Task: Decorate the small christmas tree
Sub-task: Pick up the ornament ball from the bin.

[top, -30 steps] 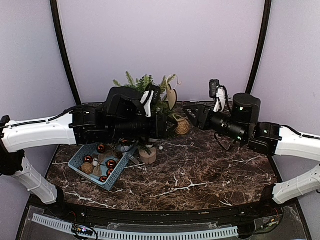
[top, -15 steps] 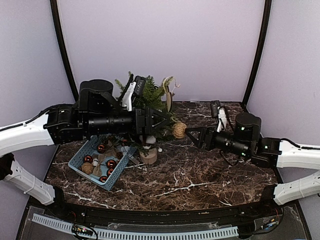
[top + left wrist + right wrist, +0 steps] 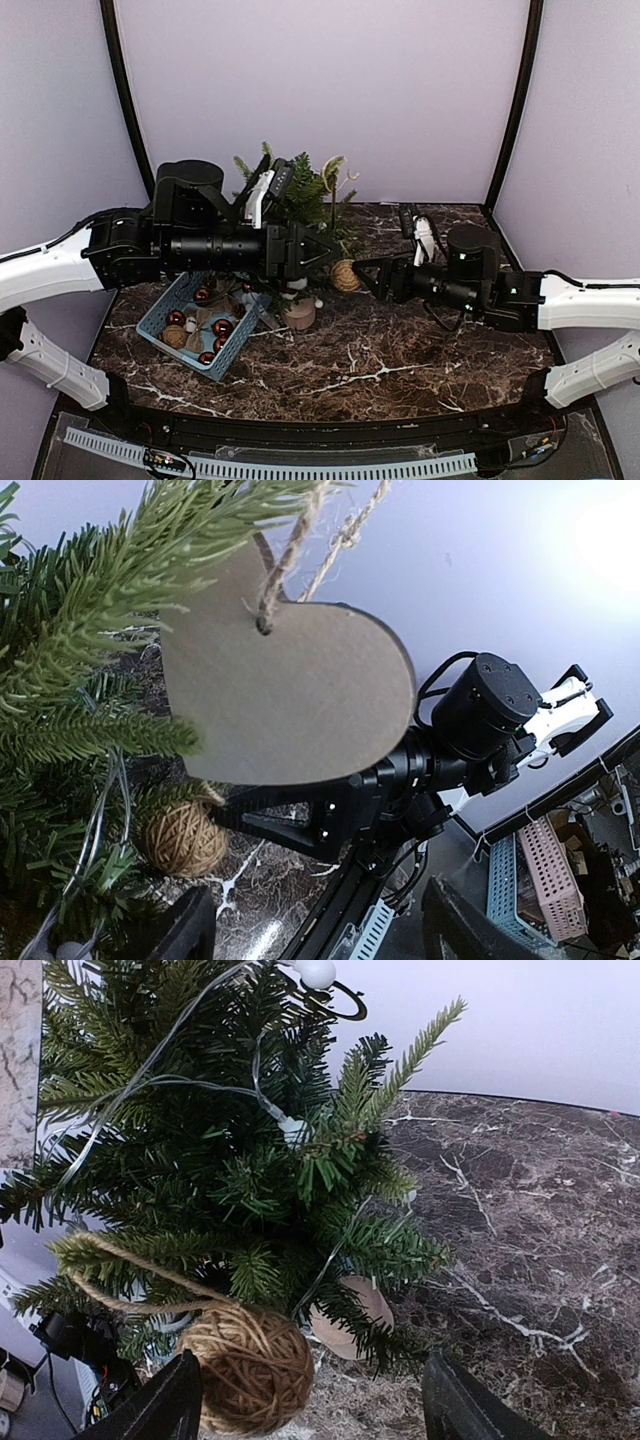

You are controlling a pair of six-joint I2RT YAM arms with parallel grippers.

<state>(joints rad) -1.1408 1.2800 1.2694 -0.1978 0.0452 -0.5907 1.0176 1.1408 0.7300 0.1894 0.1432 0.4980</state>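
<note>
The small christmas tree [image 3: 300, 200] stands at the back centre on a pale wooden base [image 3: 298, 313]. It fills the right wrist view [image 3: 230, 1160], strung with a light wire. A twine ball [image 3: 345, 275] hangs from a low branch by a twine loop, and it also shows in the right wrist view [image 3: 245, 1365]. A cardboard heart [image 3: 290, 695] hangs from a branch close to the left wrist camera. My left gripper [image 3: 322, 250] is open and empty beside the tree. My right gripper [image 3: 365, 272] is open, with the ball just by its left finger [image 3: 160, 1400].
A blue basket [image 3: 160, 312] with red baubles and more ornaments sits left of the tree base. The dark marble table [image 3: 400, 350] ends at a black rim in front. A purple wall stands close behind the tree.
My right gripper has dropped and moved left toward the tree, following the twine ball. My left arm pulled back to the left from the tree, then held still.
</note>
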